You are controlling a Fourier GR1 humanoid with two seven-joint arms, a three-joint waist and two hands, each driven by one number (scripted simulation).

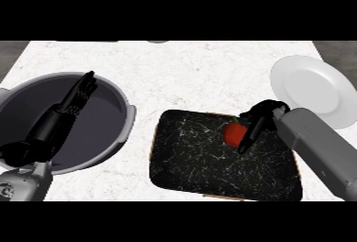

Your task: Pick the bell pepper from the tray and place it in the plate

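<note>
Right robot hand curls around the bell pepper, not yet lifted off the tray; plate unfilled, left robot hand released.

No text, label, brand, number or sign readable anywhere. Only irregular white veining across the black marbled square tray at centre, no letters in it. Blank on the plain white round plate at two o'clock and on the grey round metal pot at nine o'clock. Possibly faint marks on the pale speckled stone counter, too fine to read.
</note>
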